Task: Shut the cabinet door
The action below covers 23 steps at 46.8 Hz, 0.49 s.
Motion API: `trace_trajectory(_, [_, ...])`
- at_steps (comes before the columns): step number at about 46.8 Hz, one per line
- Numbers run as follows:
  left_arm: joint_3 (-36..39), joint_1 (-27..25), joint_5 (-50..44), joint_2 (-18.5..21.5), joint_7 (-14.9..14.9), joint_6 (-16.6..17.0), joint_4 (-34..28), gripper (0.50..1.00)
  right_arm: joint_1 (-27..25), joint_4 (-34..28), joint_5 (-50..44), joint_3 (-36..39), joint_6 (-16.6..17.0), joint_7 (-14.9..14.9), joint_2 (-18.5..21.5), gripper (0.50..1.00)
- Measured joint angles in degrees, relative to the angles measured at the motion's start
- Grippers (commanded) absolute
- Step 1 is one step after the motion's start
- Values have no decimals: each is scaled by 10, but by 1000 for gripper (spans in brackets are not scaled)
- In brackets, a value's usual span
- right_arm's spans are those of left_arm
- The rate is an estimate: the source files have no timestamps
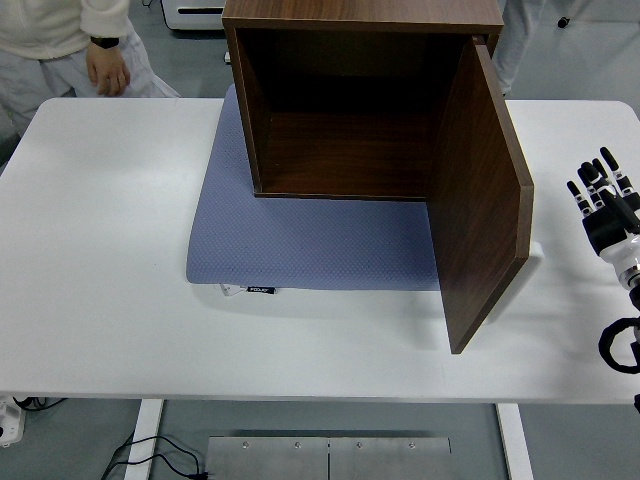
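The cabinet (370, 100) top is cut off by the upper edge; the person (70, 45) at the left is cropped above the torso; the right arm is cut off at the right edge.

One cabinet (350, 100), one door (480, 190), one mat (300, 240), one robot hand (608, 205), two people (60, 40)

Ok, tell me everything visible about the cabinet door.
The cabinet door is a flat dark-brown wood-look panel, hinged on the right side of the cabinet. It stands wide open, swung out toward the table's near edge, upright on its hinge side. Its lower corner reaches past the blue mat. No handle shows. The right hand is off to its right, apart from it.
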Motion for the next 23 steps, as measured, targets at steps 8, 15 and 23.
trace_trajectory(8, [0, 0, 2, 0, 0, 4, 0, 1000, 0, 0, 0, 0, 0, 0, -1, 1000])
trace_trajectory(15, [0, 0, 0, 0, 0, 5, 0, 1000, 0, 0, 0, 0, 0, 0, -2, 1000])
trace_trajectory(23, [-1, 2, -2, 0, 0, 6, 0, 1000, 0, 0, 0, 1, 1, 0, -3, 1000])
